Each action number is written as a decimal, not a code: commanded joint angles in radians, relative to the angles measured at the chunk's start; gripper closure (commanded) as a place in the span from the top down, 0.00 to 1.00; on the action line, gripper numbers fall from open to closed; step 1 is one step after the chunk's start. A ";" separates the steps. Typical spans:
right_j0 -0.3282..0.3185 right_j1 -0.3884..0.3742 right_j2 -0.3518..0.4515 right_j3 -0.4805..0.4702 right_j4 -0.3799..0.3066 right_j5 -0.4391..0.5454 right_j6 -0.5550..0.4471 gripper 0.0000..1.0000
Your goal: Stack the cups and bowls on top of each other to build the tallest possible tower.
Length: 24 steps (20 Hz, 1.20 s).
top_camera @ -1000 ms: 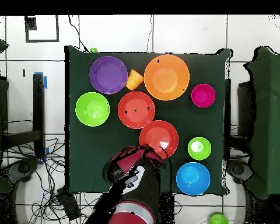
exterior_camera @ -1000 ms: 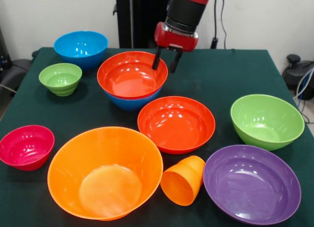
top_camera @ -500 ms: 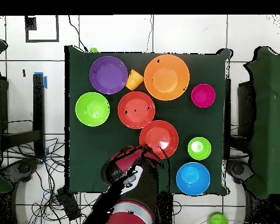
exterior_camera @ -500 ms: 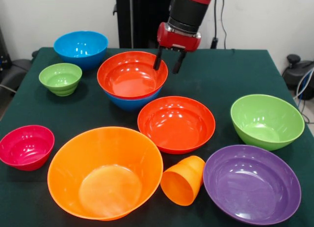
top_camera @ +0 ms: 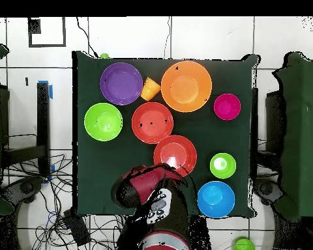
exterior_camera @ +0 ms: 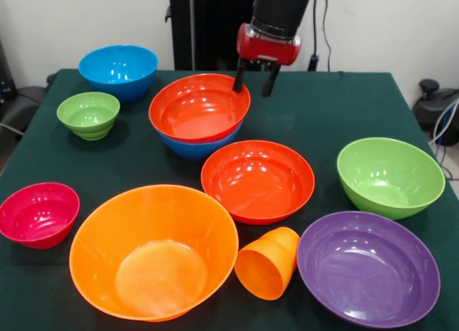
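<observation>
The gripper (exterior_camera: 255,78) is hanging just above the far rim of a red-orange bowl (exterior_camera: 199,107). Its two black fingers (exterior_camera: 238,76) are spread apart and are not holding anything. That shiny bowl is sitting tilted inside a blue bowl (exterior_camera: 195,146), so the two are making a short tower near the far middle of the green table (exterior_camera: 323,109).

Another red-orange bowl (exterior_camera: 257,180) is lying right in front of the tower. The big orange bowl (exterior_camera: 154,251) is sitting at the near edge, and the little orange cup (exterior_camera: 267,262) is lying on its side just beside it. The purple bowl (exterior_camera: 368,267) is resting next to the cup, and a big green bowl (exterior_camera: 390,176) is sitting behind it.

On the other side, a small pink bowl (exterior_camera: 39,214), a small green bowl (exterior_camera: 89,114) and a second blue bowl (exterior_camera: 118,71) are standing alone.
</observation>
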 commanded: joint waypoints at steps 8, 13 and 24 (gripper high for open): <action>0.031 -0.199 0.169 0.044 0.056 0.462 -0.115 1.00; -0.048 -0.242 0.180 0.108 -0.005 0.418 -0.173 1.00; -0.454 -0.410 0.362 0.325 -0.094 0.336 -0.470 1.00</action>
